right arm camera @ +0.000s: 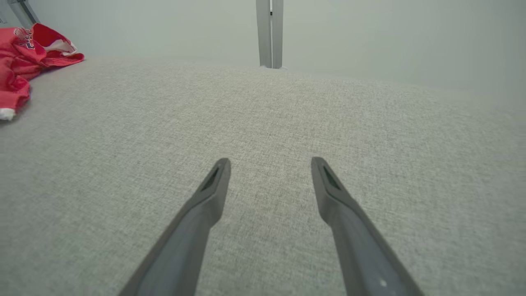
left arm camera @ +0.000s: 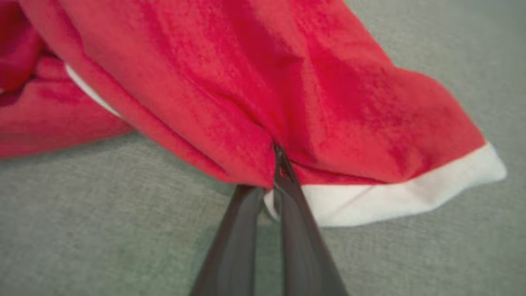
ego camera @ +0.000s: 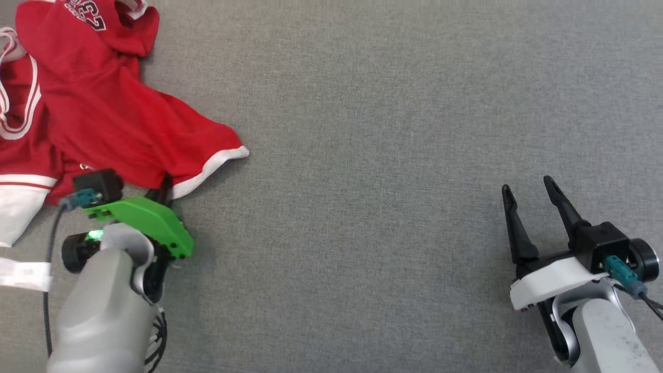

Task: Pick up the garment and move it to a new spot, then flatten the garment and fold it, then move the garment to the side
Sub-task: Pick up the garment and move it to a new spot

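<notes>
I see left gripper (left arm camera: 269, 172) clenched on shirt (ego camera: 103, 103) hem, cloth between jaws; right gripper (ego camera: 527, 183) released, shirt well off its left.

The only lettering is on the red garment of soft cloth with white trim (ego camera: 103, 103). It is a row of large white characters edged in dark (ego camera: 85, 15), on the part lying farthest ahead of the left hand (ego camera: 164, 187) and slightly to its left. They appear upside down, partly cut off by the picture's edge and a fold. Two look like the digits 2 and 3, but that reading is unsure. In the right wrist view the print (right arm camera: 25, 38) lies far to the left of the right hand (right arm camera: 270, 164), too small to read.
</notes>
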`<state>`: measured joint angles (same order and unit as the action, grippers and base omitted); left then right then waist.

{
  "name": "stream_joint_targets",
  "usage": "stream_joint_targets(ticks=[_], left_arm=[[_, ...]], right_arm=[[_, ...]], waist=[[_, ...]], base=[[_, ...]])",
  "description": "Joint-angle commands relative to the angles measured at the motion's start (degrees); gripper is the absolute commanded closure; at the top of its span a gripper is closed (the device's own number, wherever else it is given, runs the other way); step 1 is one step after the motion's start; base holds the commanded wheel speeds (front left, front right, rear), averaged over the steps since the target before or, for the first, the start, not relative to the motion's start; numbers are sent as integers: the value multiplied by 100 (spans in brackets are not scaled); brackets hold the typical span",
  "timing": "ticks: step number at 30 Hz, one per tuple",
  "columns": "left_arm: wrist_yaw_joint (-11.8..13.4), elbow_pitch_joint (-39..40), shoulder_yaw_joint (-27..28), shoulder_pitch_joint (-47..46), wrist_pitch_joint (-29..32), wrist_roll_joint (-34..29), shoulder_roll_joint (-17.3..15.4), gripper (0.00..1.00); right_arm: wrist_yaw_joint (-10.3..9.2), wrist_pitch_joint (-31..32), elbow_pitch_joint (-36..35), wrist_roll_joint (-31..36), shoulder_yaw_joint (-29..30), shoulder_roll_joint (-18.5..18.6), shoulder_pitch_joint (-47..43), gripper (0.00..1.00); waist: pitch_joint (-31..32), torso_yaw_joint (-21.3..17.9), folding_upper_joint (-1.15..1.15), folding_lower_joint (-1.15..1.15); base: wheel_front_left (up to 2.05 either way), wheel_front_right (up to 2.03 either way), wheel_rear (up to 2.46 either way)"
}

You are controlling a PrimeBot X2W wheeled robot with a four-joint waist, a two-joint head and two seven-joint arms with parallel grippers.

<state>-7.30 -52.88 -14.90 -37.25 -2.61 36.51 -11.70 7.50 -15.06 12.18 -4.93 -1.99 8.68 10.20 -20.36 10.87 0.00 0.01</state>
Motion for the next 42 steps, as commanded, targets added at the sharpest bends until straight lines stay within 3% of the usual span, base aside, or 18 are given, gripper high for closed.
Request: stream_joint_targets(ticks=[1,9,14,20,27,31,34,36,37,42], left_arm=[[-31,272,-191,195,58,100,12,100],[-17,2569,-860,627,473,305,-174,100],[93,3988,-1226,780,1002,237,-76,100],[224,5032,-1614,673,1603,293,148,100],[132,5122,-2169,405,2438,758,539,100],[82,4656,-2469,135,2817,1059,716,100],[215,4093,-2366,-187,2647,1109,775,100],[306,3572,-2326,-314,2343,1055,826,55],[343,3255,-2326,-355,2177,1043,842,0],[452,2029,-2490,-487,1433,833,863,0]], right_arm=[[-2,-18,28,-33,12,-49,-135,0],[-2,-18,87,-101,69,-282,-517,0],[-2,-18,105,-138,103,-371,-610,0],[-2,-18,112,-157,132,-443,-665,0],[-2,-18,99,-192,84,-509,-517,0],[-2,-18,108,-219,73,-534,-440,0],[-2,-18,118,-251,44,-561,-362,0],[-2,-18,125,-257,24,-572,-328,0],[-2,-18,137,-272,20,-570,-326,0],[-2,-18,129,-392,32,-578,-340,0]], waist=[[486,46,0,-1],[1149,-260,0,-1],[1350,-707,0,-1],[1401,-1308,0,-1],[1200,-2093,0,-1],[1023,-2532,0,-1],[838,-2790,0,-1],[713,-2935,0,-1],[665,-3002,0,-1],[534,-3114,0,-1]], base=[[0,0,0],[0,0,0],[0,0,0],[0,0,0],[0,0,0],[0,0,0],[0,0,0],[0,0,0],[0,0,0],[0,0,0]])
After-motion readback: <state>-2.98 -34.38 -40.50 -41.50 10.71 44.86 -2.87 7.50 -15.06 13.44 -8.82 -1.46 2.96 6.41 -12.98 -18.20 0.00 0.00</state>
